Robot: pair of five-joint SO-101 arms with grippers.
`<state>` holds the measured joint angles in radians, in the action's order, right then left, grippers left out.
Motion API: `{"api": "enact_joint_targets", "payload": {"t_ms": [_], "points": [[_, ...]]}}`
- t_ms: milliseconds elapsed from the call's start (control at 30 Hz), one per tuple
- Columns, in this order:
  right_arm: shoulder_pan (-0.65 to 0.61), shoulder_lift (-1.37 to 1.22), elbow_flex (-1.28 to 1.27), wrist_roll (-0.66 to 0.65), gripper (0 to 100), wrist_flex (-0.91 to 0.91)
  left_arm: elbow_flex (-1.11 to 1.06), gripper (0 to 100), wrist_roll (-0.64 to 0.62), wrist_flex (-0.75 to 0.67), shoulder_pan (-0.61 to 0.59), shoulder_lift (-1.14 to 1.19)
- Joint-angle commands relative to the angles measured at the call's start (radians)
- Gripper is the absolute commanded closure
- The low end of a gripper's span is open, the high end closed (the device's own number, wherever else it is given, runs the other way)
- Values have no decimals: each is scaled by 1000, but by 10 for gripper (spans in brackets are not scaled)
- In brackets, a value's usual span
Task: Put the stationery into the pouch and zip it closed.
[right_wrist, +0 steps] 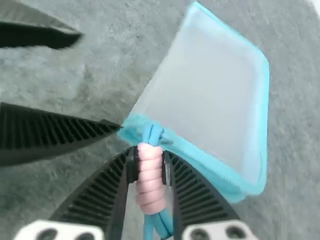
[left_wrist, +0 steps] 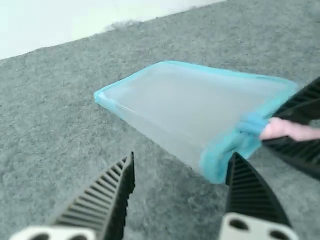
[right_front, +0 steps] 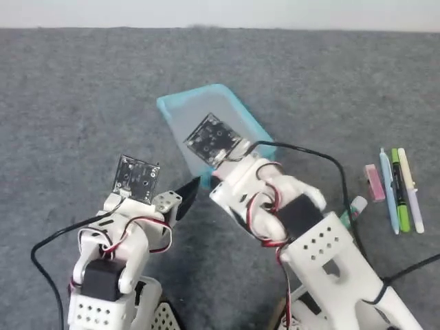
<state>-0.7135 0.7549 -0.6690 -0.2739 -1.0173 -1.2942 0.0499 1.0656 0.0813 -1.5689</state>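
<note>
Both arms are built from white printed shells. The left arm (right_front: 89,311) and the right arm (right_front: 337,271) each carry black servo blocks (right_front: 300,216) and bundles of red, white and black wires (right_front: 265,223) between the joints. A thicker black cable (right_front: 330,161) runs along the right arm, whose flat plate (right_front: 320,244) is dotted with round holes. A dark square circuit board (right_front: 214,139) sits at each wrist. The fingers (left_wrist: 107,195) are black, wedge-shaped and finely ribbed, on white bases (right_wrist: 210,231) with screw holes
</note>
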Motion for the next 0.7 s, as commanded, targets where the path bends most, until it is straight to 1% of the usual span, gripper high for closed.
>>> {"api": "enact_joint_targets", "payload": {"t_ms": [0,100,200,400,467,567,667], "points": [[-12,54,-21,37,991,59,8,717,8,-2,-17,-20],[-10,81,-91,72,991,140,-4,717,3,-32,-46,-18],[-8,111,-150,110,991,213,-5,717,3,-34,-48,-18],[108,119,-181,212,992,294,-5,717,0,-35,-48,-18],[113,101,-183,229,992,295,-7,717,-8,-35,-48,-17],[116,70,-178,219,992,289,-7,717,-18,-37,-48,-17],[116,47,-127,213,992,216,-7,717,-17,-37,-48,-17]]}}
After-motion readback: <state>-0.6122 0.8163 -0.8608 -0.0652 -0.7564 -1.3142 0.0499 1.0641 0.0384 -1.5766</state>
